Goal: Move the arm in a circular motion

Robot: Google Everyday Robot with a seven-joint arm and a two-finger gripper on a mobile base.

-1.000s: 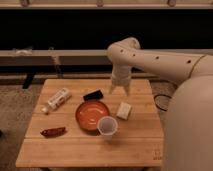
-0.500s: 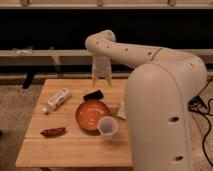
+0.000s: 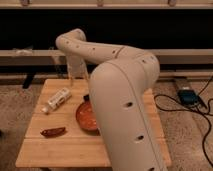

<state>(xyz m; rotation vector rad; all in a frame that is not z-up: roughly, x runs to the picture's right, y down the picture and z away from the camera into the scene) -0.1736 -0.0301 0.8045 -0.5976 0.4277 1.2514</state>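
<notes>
The arm (image 3: 125,105) is a very large cream-white tube with small dark dots. It fills the middle and lower right of the camera view. Its rounded elbow (image 3: 70,41) is high above the far left of the wooden table (image 3: 60,147). From there a short narrow segment drops to the gripper (image 3: 75,79), which hangs well above the table's far part, behind a white bottle (image 3: 56,99). The thick near segment hides the table's right half.
An orange-red bowl (image 3: 86,117) sits mid-table, partly hidden by the arm. A dark red packet (image 3: 53,132) lies at the front left. A small black object (image 3: 86,96) peeks out beside the arm. Cables and a blue box (image 3: 187,95) lie on the floor at right.
The elbow and gripper have swung left across the table's far side. The thick segment has swung left and now hides the white cup and the table's right half.
</notes>
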